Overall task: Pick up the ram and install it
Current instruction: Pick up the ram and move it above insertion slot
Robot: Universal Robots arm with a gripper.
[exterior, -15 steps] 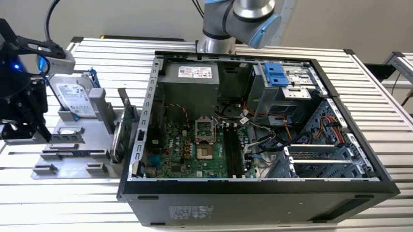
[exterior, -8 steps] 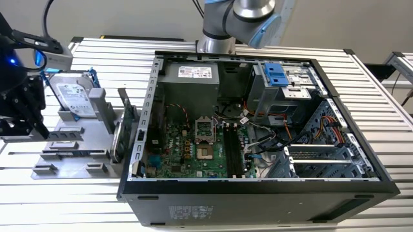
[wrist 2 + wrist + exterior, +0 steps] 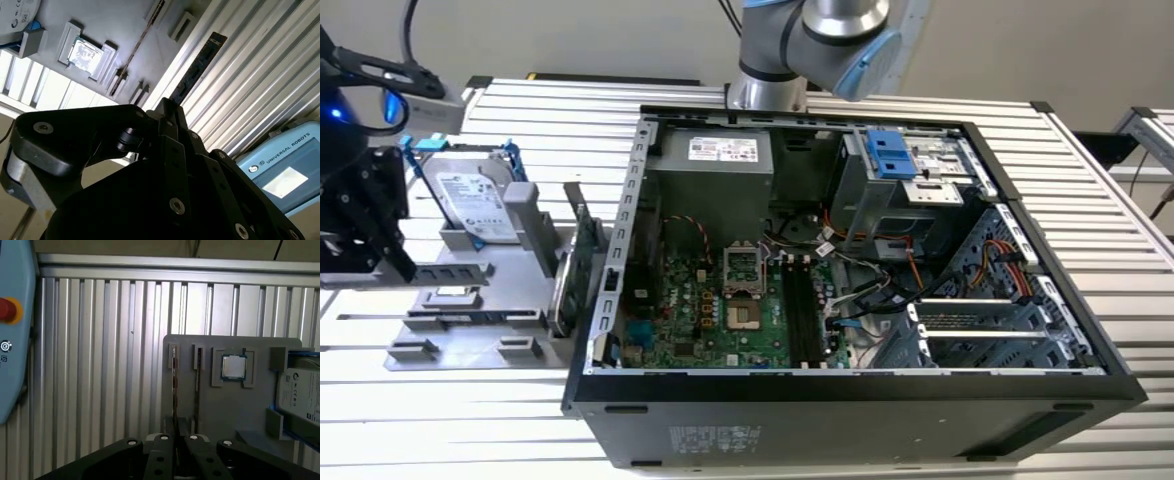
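In the second wrist view the ram point(image 3: 200, 65) is a thin dark stick seen on its flat face. It juts out from my gripper point(image 3: 170, 107), which is shut on one end, and it stretches over the ribbed table. The first wrist view shows the fingers point(image 3: 165, 442) above the grey fixture point(image 3: 235, 410), with a thin edge running out between them. In the exterior view my gripper point(image 3: 380, 250) hangs at the exterior view's left, beside the fixture point(image 3: 467, 270) and away from the open computer case point(image 3: 854, 250). The black memory slots point(image 3: 807, 310) lie on the motherboard.
The fixture holds a silver hard drive in a blue frame point(image 3: 467, 200), a processor chip point(image 3: 233, 366) and an upright green card point(image 3: 583, 260). A blue pendant point(image 3: 280, 170) lies on the ribbed table. Cables and drive cages crowd the case's side at the exterior view's right.
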